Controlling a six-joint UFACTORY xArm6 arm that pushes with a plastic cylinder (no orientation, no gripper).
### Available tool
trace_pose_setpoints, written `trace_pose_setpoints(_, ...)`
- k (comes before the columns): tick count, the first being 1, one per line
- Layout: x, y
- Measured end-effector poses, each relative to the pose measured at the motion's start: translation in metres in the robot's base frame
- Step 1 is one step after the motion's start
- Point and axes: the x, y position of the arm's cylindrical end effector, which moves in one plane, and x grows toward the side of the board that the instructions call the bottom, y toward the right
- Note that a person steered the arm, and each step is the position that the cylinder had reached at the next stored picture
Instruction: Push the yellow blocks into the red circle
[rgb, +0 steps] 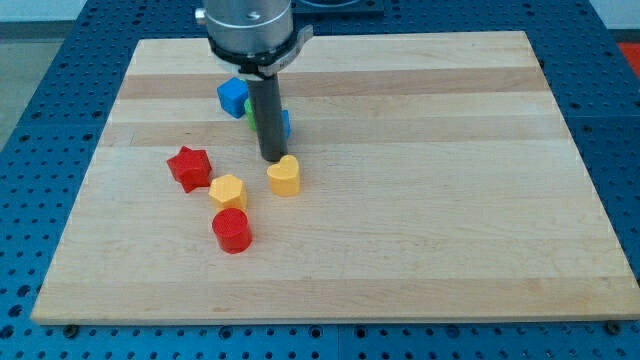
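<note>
Pale wooden desk (420, 200) on blue pegboard carries everything; the rod has no claw, so no claw state can be told, and my tip (272, 160) sits just above the yellow heart block (285, 176), nearly touching. The yellow hexagon block (228, 190) lies down-left of my tip, with the red cylinder (232, 231) below it and the red star block (188, 167) left. Behind the rod sit a blue cube (233, 97), a second blue block (285, 124) and a green sliver (251, 126), shapes hidden.

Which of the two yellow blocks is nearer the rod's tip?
The yellow heart-shaped block, just below my tip; the other yellow block lies further left, above the red circle.
</note>
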Motion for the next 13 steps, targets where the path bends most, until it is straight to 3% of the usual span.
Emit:
trace_pose_setpoints(1,0.020,0.055)
trace_pose_setpoints(2,0.059,0.035)
trace_pose_setpoints(3,0.057,0.000)
trace_pose_setpoints(4,0.045,0.034)
trace_pose_setpoints(5,0.026,0.021)
trace_pose_setpoints(6,0.003,-0.020)
trace_pose_setpoints(8,0.091,-0.049)
trace_pose_setpoints(10,-0.001,-0.003)
trace_pose_setpoints(11,-0.018,-0.078)
trace_pose_setpoints(13,0.049,-0.084)
